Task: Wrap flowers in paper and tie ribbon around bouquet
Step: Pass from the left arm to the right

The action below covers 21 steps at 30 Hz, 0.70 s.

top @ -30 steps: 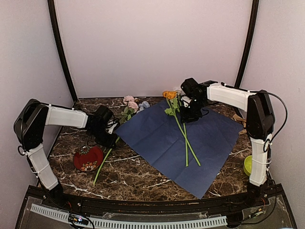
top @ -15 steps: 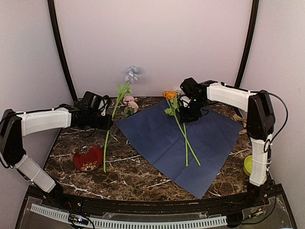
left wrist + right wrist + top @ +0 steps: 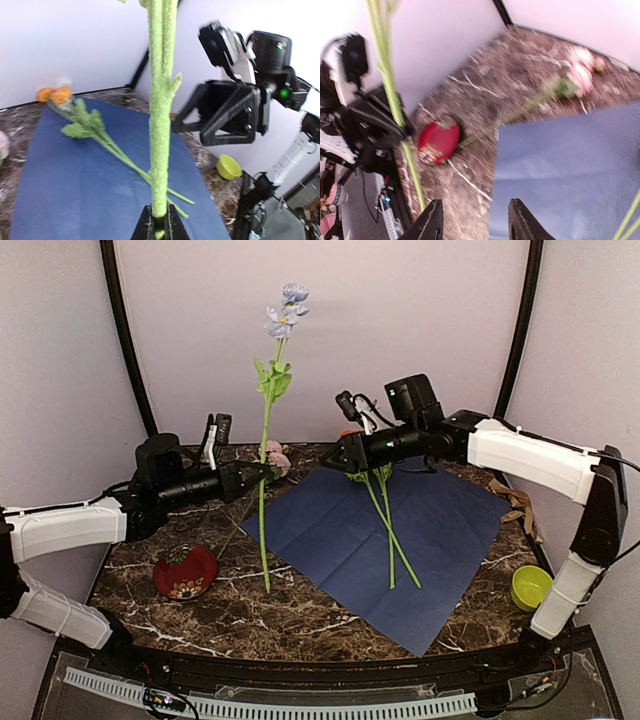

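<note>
My left gripper is shut on the green stem of a pale blue flower, held upright beside the paper's left corner. The paper lies flat, navy face up. An orange flower and a white flower rest on it, and pink flowers lie behind it. My right gripper hangs open and empty above the paper's far corner, facing the held stem. A tan ribbon lies off the paper's right corner. No bouquet is in view.
A red patterned dish sits at the front left, close to the held stem's lower end. A lime-green bowl stands at the right near my right arm's base. Walls close the table in on three sides.
My left arm lifted the pale blue flower off the table and stood it upright. My right gripper rose from the orange and white flowers' stems, opened wider and swung left.
</note>
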Available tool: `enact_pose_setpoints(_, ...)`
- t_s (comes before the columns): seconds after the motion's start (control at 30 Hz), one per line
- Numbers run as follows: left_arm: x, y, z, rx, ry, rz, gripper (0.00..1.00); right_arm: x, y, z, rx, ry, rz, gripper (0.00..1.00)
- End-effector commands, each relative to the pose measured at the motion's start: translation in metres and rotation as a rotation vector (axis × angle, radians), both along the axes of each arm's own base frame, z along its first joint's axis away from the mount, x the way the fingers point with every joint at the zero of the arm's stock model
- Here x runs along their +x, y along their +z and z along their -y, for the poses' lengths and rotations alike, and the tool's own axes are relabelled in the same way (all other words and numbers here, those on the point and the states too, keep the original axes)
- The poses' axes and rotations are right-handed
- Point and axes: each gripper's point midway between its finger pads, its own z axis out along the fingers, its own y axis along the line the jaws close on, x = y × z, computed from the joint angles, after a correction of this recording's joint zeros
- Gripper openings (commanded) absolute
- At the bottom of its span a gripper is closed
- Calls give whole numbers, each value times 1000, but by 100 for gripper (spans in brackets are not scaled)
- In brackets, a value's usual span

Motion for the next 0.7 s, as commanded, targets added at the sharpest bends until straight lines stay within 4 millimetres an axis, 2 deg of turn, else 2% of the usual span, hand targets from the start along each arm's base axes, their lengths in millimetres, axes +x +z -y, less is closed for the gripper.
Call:
enact_pose_setpoints(0.0, -50, 59, 47, -150, -292, 170, 0, -47, 110, -31, 459, 259, 170, 47)
enact_pose_setpoints(0.07, -56, 67, 52, -195, -330, 176, 0, -54, 122, -33, 509, 278, 179, 47)
enact_pose_setpoints(0.17, -60, 73, 61, -232, -365, 176, 0, -58, 128, -39, 558, 290, 159, 47)
enact_pose_setpoints(0.47, -64, 69, 83, -280, -420, 138, 0, -70, 124, -54, 577, 338, 130, 43)
enact_pose_setpoints(0.53, -65, 67, 85, -278, -424, 137, 0, -69, 120, -55, 567, 330, 119, 32)
enact_pose_setpoints(0.67, -65, 67, 84, -271, -413, 143, 0, -67, 117, -54, 556, 309, 109, 0)
